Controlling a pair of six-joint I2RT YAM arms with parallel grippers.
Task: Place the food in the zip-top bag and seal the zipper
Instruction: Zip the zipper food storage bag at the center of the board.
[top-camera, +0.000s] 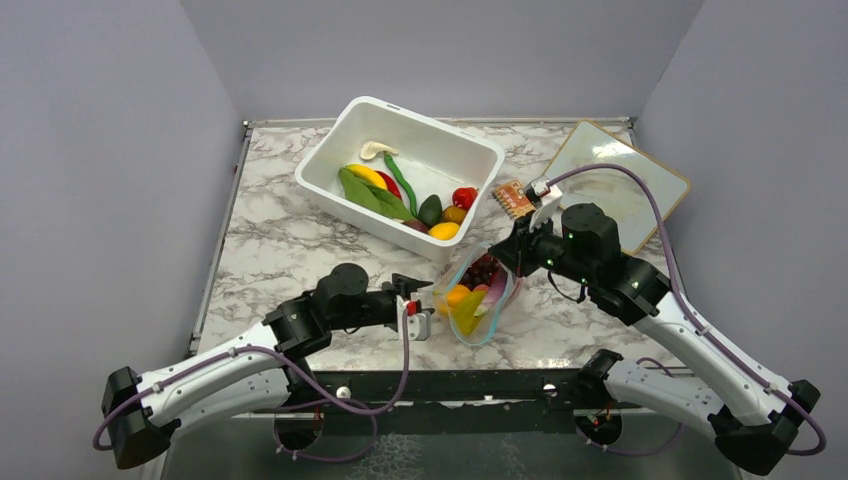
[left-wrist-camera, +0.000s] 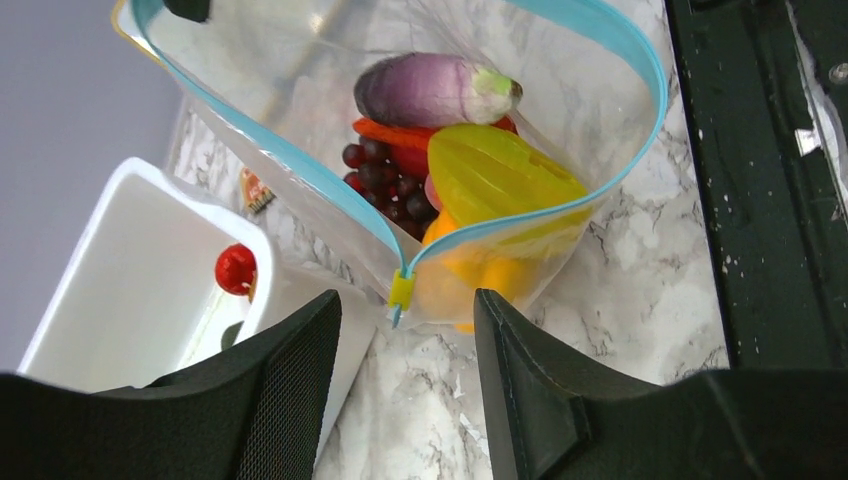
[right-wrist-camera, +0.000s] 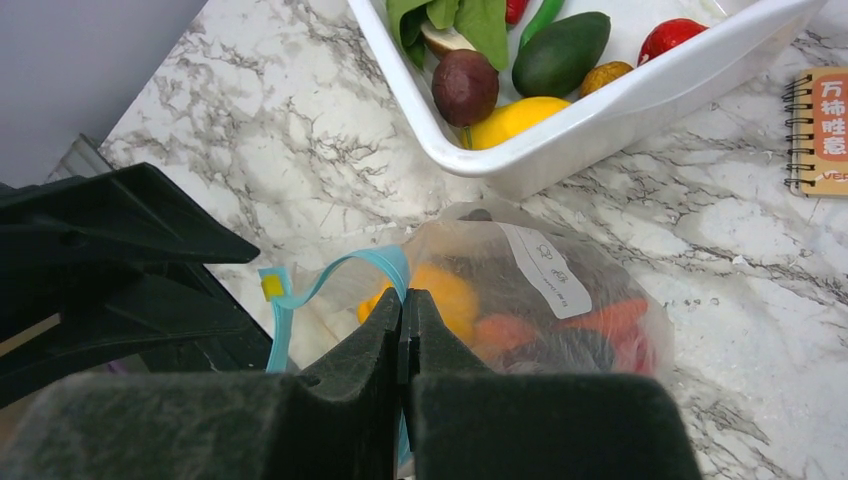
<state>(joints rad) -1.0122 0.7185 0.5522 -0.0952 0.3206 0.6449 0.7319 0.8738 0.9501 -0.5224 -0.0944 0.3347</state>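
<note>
Right gripper clamped on the zipper of the zip-top bag on the desk (mouth gaping, food inside); left gripper parted, facing its corner.

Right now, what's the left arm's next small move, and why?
Probably close the left hand on the yellow slider. It sits between the open jaws at the zipper's end, the right hand pinches the bag's rim, and the mouth gapes open.

Two white-shelled arms, black joints, purple cables trailing alongside, black left hand with mesh-textured fingers
</note>
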